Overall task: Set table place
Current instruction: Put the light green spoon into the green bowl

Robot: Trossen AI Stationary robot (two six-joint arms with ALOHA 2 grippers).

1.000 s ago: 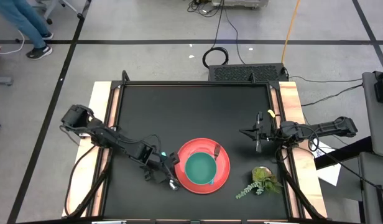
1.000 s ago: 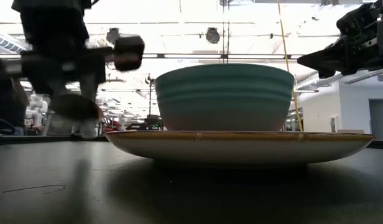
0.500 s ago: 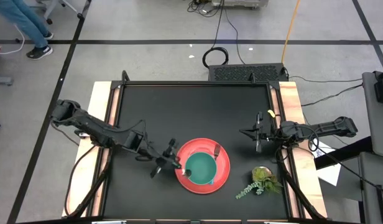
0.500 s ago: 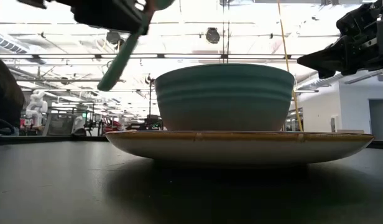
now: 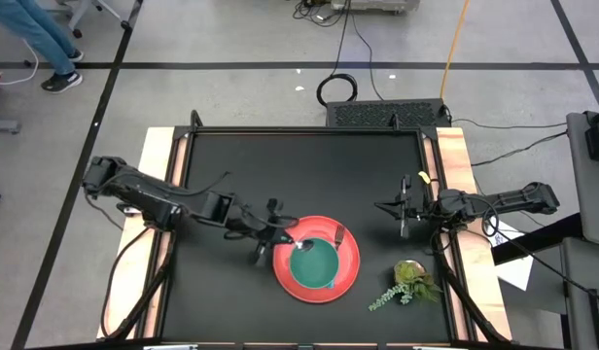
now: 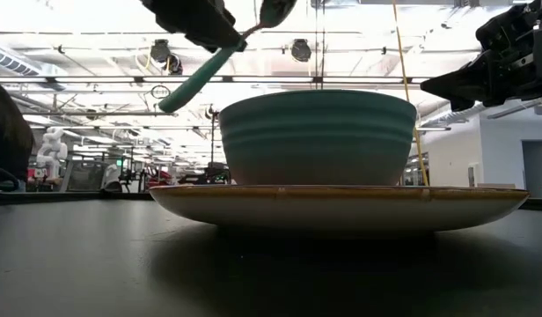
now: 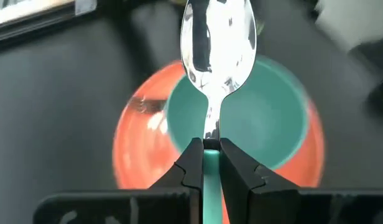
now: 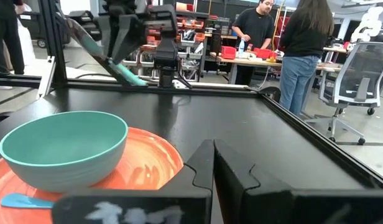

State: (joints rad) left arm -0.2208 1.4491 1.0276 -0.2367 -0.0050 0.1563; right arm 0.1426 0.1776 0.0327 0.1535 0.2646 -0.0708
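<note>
- We find the red plate (image 5: 348,279) on the black table (image 5: 280,165), nearer the front edge than the back and slightly right of centre, with a green bowl (image 5: 313,262) seated on it
- The left gripper (image 7: 204,163) is clamped on the teal handle of a spoon (image 7: 217,37); we see the steel spoon head projecting beyond the fingertips
- Key relation: the spoon's long axis points from the left edge toward the bowl, and its head hangs above the bowl's near rim, clear of it in the low view
- The left arm is plainly the nearer one
- The right gripper (image 5: 405,218) waits near the right edge, fingers pressed together with nothing between them, well apart from the plate
- A teal-handled utensil (image 8: 25,201) already lies on the plate rim beside the bowl
</note>
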